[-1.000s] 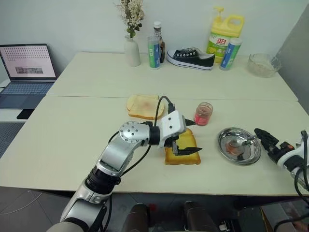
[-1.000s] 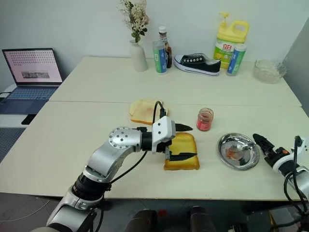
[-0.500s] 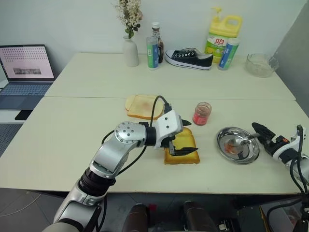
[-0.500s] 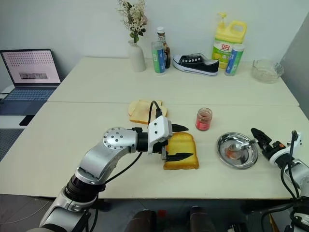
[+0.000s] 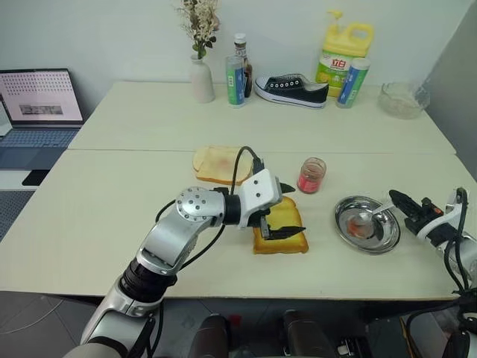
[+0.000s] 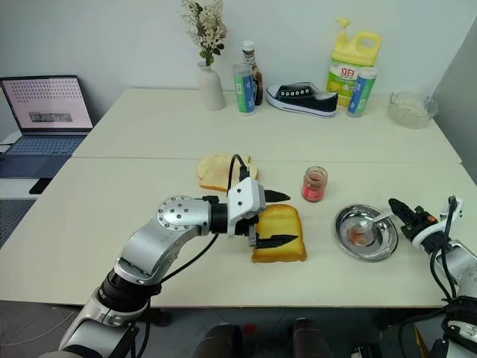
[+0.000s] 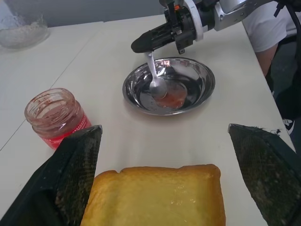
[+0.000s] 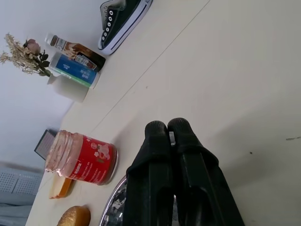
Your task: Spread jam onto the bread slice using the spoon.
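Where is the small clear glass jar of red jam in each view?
Left eye view: jar, right of centre, behind golden toast slice.
Right eye view: jar, same place.
Left wrist view: jar beside round steel dish.
Right wrist view: jar beside dish rim.
Shared landmark: the dish.

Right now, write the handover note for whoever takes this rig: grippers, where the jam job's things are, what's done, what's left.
Right gripper: fingers shut on the spoon handle; the spoon's bowl rests in the steel dish beside a red smear.
Left gripper: open, fingers straddling the bread slice, not gripping it.
Jam: in the open jar on the table, behind the bread slice, left of the dish.
Done: spoon grasped.
Left: get jam on the spoon, carry it to the bread slice and spread; the slice looks bare.
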Controlling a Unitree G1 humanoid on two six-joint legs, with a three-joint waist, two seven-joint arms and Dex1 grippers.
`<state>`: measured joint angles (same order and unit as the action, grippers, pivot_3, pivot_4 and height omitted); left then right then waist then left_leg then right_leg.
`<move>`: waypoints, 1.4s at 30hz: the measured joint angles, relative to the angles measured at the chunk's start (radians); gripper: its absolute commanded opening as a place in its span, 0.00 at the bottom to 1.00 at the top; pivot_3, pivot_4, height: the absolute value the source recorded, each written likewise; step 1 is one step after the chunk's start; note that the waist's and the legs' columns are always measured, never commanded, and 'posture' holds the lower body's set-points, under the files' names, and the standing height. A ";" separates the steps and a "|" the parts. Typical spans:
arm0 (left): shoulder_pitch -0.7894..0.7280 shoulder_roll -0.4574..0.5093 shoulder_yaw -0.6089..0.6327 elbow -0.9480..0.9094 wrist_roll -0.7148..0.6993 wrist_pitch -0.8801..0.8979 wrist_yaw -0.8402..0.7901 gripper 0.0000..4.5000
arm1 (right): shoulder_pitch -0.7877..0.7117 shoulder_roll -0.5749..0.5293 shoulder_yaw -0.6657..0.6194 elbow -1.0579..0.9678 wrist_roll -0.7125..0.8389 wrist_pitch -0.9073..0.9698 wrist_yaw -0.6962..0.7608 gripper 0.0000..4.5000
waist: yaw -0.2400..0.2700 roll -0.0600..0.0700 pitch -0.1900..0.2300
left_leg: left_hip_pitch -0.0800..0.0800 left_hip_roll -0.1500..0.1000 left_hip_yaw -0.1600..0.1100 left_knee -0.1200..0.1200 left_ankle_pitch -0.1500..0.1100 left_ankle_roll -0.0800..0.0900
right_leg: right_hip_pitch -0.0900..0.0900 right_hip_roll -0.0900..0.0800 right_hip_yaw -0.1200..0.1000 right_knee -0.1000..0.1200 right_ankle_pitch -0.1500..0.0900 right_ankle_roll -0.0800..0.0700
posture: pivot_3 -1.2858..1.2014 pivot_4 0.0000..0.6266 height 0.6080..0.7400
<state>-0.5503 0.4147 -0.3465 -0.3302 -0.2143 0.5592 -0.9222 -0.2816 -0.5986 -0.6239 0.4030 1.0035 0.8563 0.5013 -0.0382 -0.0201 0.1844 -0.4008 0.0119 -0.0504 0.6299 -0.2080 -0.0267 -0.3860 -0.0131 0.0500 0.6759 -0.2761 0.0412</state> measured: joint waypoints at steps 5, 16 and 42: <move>0.000 0.000 0.000 0.010 -0.001 -0.004 0.001 1.00 | 0.030 0.001 -0.007 -0.072 0.002 0.010 -0.016 0.01 | 0.001 0.000 0.000 | 0.000 0.000 0.000 0.000 0.000 0.000 | 0.000 0.000 0.000 -0.001 0.000 0.000 | 0.52 0.24 1.00; 0.028 0.063 0.102 0.011 -0.131 0.065 -0.023 1.00 | -0.007 0.041 -0.082 -0.562 0.348 0.120 -0.357 0.01 | -0.002 0.002 0.002 | -0.002 0.000 -0.001 -0.001 0.000 0.000 | -0.003 0.000 -0.001 0.000 0.000 0.000 | 0.52 0.24 1.00; -0.010 -0.021 0.141 0.162 -0.097 -0.020 0.084 1.00 | -0.283 0.062 0.482 -0.462 -0.365 -0.283 -0.177 0.01 | 0.008 0.002 0.002 | -0.018 -0.001 -0.003 -0.001 0.000 0.000 | -0.019 -0.002 -0.004 0.002 0.003 -0.004 | 0.52 0.24 1.00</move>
<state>-0.5602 0.3933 -0.2056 -0.1684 -0.3113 0.5389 -0.8381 -0.5641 -0.5369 -0.1417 -0.0588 0.6381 0.5732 0.3245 -0.0297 -0.0178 0.1865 -0.4192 0.0108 -0.0531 0.6286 -0.2079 -0.0268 -0.4054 -0.0155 0.0457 0.6783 -0.2733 0.0371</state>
